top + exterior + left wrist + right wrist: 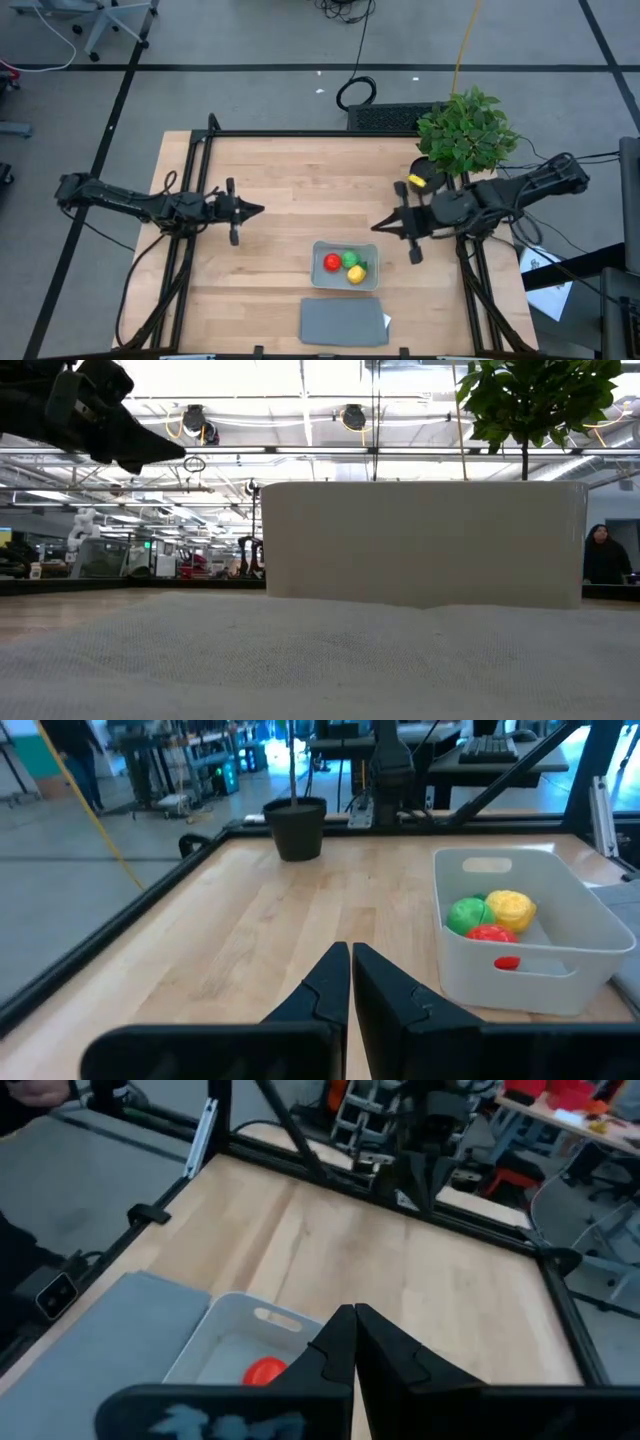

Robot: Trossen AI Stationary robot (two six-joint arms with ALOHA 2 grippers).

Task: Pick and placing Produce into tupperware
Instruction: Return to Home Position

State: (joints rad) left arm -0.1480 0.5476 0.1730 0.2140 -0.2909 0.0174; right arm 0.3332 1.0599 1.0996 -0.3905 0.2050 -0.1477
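The tupperware [368,282] is a pale translucent rectangular tub near the table's near edge; its wall [420,540] fills the low view. Inside lie three produce pieces: red [332,263], green [349,259] and yellow [356,273], also seen in the left wrist view as red [490,933], green [465,914] and yellow [510,907]. My left gripper [258,210] hovers shut over the table's left half, holding nothing. My right gripper [377,226] hovers shut above the table, just beyond the tub's far right corner; the right wrist view shows the red piece [264,1371] below it.
A flat grey folded cloth lies at the near edge, in front of the tub. A leafy potted plant [466,132] stands at the far right corner, with a yellow item [417,181] by its pot. Bare wood [300,190] spreads between the arms.
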